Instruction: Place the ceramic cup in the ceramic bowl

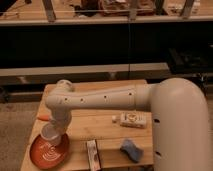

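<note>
A white ceramic cup [50, 135] is at the end of my white arm, right over the far rim of the orange-red ceramic bowl [47, 154]. The bowl sits at the front left corner of the wooden table [107, 132]. My gripper [52, 131] points down from the wrist and is opening at the cup. The wrist hides most of the gripper. I cannot tell if the cup's base touches the bowl.
A white bottle lies mid-table. A blue sponge [131, 149] lies at the front right and a long snack bar [92, 152] at the front middle. A small orange object [43, 117] lies behind the bowl at the left edge. A dark counter runs behind the table.
</note>
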You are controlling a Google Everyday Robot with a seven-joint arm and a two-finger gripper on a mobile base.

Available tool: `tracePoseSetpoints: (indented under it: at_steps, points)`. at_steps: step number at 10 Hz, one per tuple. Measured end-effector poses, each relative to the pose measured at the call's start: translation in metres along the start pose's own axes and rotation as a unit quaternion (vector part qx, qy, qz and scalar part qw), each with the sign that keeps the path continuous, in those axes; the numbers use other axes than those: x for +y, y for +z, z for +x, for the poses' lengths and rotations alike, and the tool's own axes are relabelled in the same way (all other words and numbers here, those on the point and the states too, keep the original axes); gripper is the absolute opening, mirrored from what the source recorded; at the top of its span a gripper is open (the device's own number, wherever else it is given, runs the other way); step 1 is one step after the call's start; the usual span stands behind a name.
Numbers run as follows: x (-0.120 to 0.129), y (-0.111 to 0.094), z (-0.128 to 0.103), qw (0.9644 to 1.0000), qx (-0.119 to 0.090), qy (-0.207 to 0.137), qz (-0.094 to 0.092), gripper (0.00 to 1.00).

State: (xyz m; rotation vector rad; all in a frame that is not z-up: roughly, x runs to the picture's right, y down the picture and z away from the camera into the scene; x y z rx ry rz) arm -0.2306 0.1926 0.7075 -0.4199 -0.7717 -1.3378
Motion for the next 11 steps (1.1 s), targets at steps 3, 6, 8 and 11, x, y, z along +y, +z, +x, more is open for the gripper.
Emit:
tracePoseSetpoints:
  at_steps: [3, 6, 8, 11]
  points:
    - [0.0, -0.001, 0.001, 1.0, 0.005, 0.0, 0.002, 0.8]
    - [0.003, -0.004, 0.003, 0.9998, 0.019, 0.005, 0.009, 0.8]
    - [0.002, -0.006, 0.001, 0.9996, 0.027, 0.007, 0.008, 0.8]
    - [0.005, -0.012, 0.0, 0.9985, 0.042, 0.01, 0.033, 0.8]
